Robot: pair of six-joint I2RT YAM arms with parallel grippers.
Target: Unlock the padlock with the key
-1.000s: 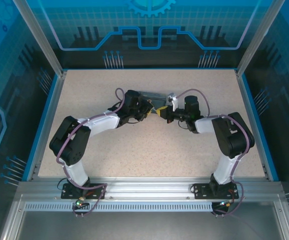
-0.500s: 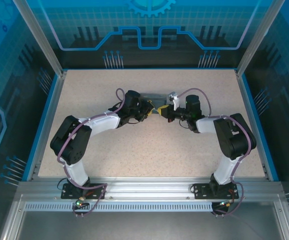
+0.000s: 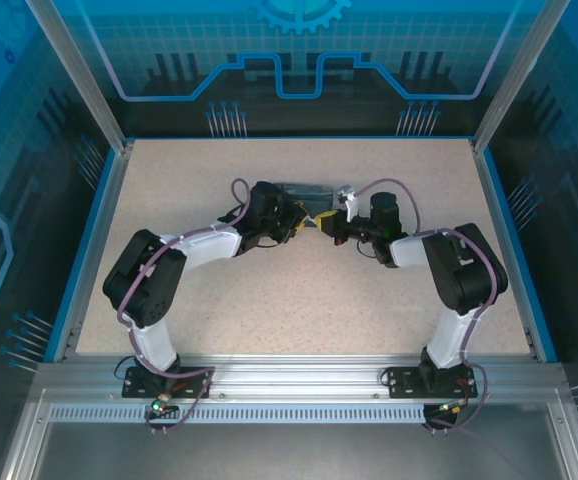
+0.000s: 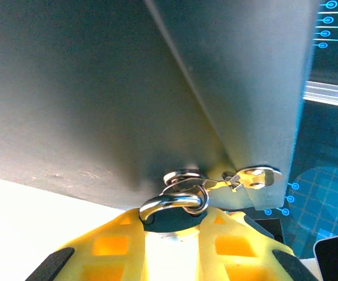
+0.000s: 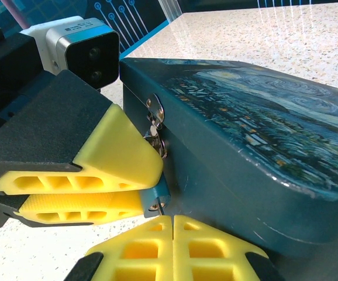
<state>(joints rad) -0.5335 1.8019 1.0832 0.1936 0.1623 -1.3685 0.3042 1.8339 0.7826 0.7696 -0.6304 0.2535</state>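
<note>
Blue-lit enclosure, speckled bench (image 3: 169,300), tin box (image 3: 304,190) at centre rear, both my arms meeting at its front face.

Left hand (image 4: 175,225): narrowly closed, gripping the padlock (image 4: 178,203) by its body. The shackle loops through the box's hasp (image 4: 183,175), so the lock hangs off the front of the box, well above the bench.

My read on the padlock: tiny, light, rigid metal with smooth sides. It will pivot freely on the hasp if let go. Best hold is the flat faces of the body, low enough to leave the shackle free but clear of the keyhole end.

Right hand (image 5: 173,225): fingers fully together, tips just below the padlock and close to the box wall. Can't tell if the key is pinched between them. If anything is there, it's too thin to make out.

The key should be thin, stiff and slippery. Pinch it at the head with the blade sticking out, since a loose grip lets it roll under turning load. The box looks light too, so pushing the key in may slide it.
</note>
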